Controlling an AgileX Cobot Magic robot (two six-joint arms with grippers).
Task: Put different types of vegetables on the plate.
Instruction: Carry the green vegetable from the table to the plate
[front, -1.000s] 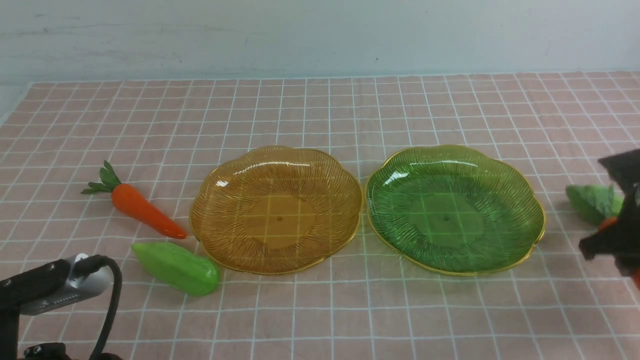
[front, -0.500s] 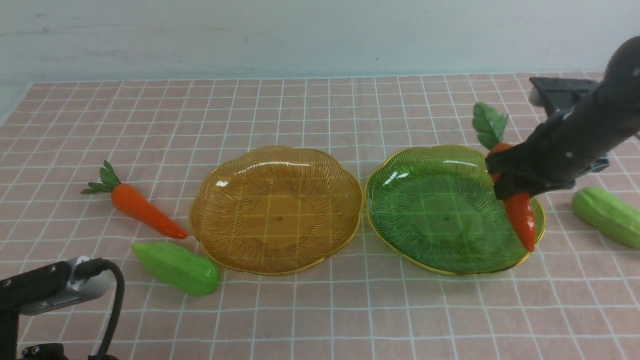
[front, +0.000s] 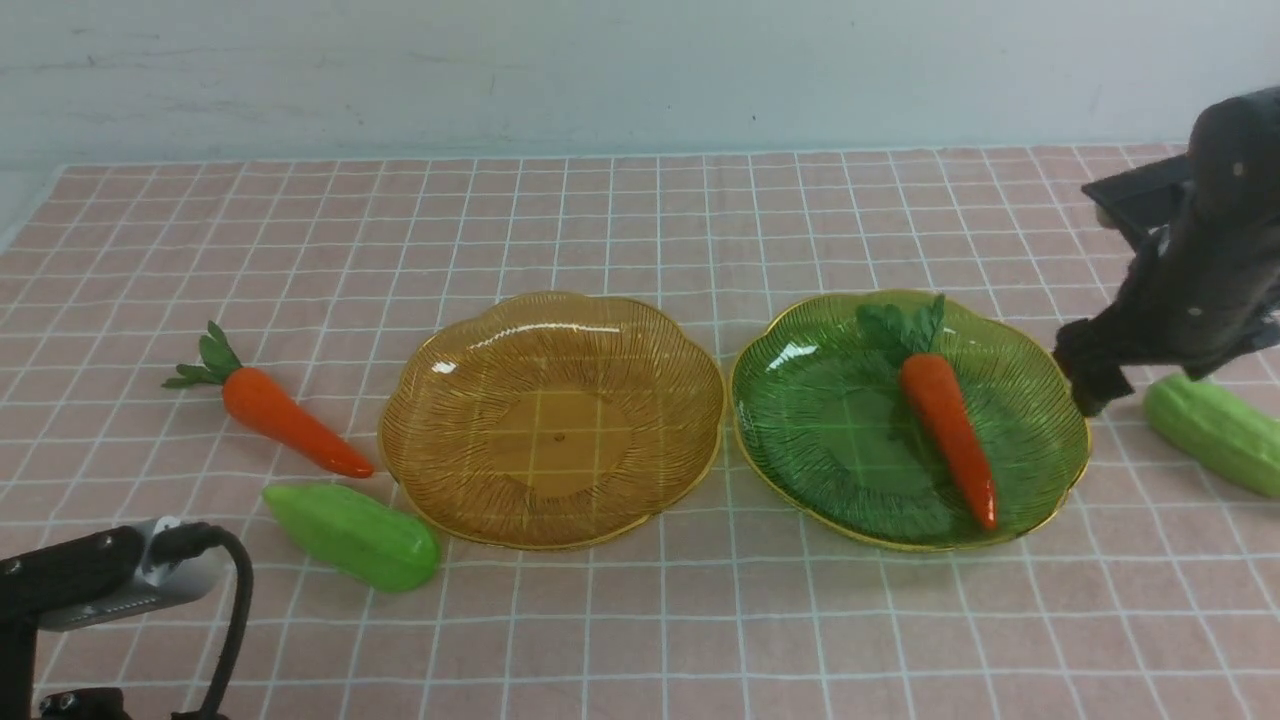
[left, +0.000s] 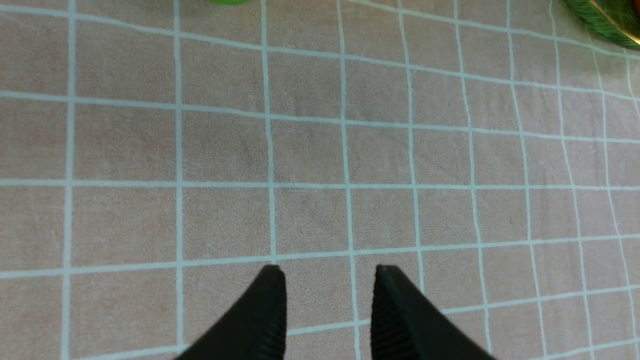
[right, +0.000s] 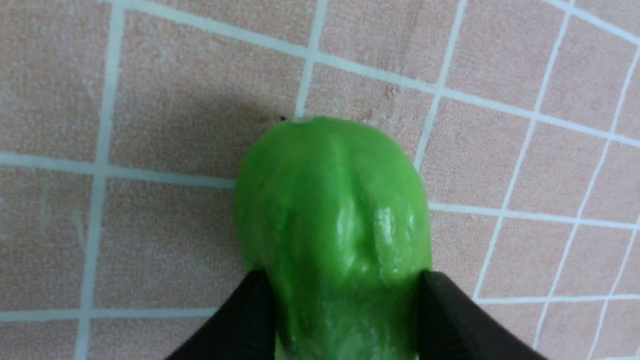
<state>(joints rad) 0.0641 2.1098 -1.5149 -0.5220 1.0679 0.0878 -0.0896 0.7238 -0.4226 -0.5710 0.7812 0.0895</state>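
Observation:
One orange carrot (front: 945, 425) lies on the green plate (front: 800, 330), leafy top toward the back. My right gripper (front: 1088, 385) is just right of that plate. In the right wrist view the gripper (right: 345, 275) is open, with one jaw on each side of the end of a light-green gourd (right: 332, 215) that lies on the cloth (front: 1215, 432). A second carrot (front: 285, 420) and a second gourd (front: 355, 535) lie left of the amber plate (front: 550, 305), which holds nothing. My left gripper (left: 328, 272) is open and empty over bare cloth.
The pink checked cloth (front: 640, 640) covers the table up to the pale wall at the back. The left arm's wrist camera and cable (front: 130, 575) show at the front left corner. The green plate's rim (left: 607, 17) shows in a corner of the left wrist view.
My right gripper carried the carrot from the far right over the green plate and let it go. The carrot now lies on the plate. The gripper has moved back right, onto the gourd.

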